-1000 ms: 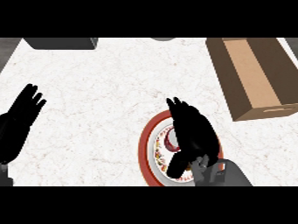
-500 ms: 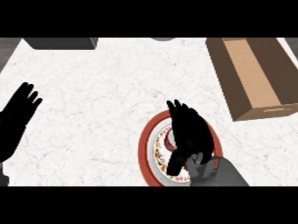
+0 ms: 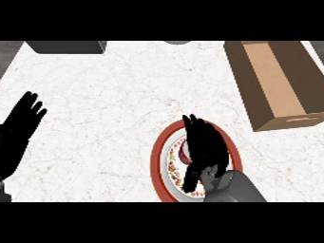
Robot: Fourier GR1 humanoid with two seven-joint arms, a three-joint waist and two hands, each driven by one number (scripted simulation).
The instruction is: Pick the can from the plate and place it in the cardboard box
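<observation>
A: Where is the can [image 3: 183,153]?
B: On the plate [image 3: 158,163], the red-rimmed one near the counter's [image 3: 122,104] lower edge. Only a sliver of its dark red side shows at the left edge of the right hand [image 3: 208,151].

A: So the hand covers it?
B: Mostly. The palm lies over the plate's middle, the fingers [image 3: 192,124] run straight toward the plate's far rim, and the thumb hangs down on the left, just below the sliver of can.

A: Are the fingers wrapped round it?
B: No, they look extended, not curled. Whether the palm touches the can, I cannot tell.

A: And the left hand [image 3: 14,135]?
B: Resting at the left edge, fingers straight and up, holding nothing.

A: The cardboard box [image 3: 283,80]?
B: At the upper right, well apart from the plate, its open top facing up.
</observation>
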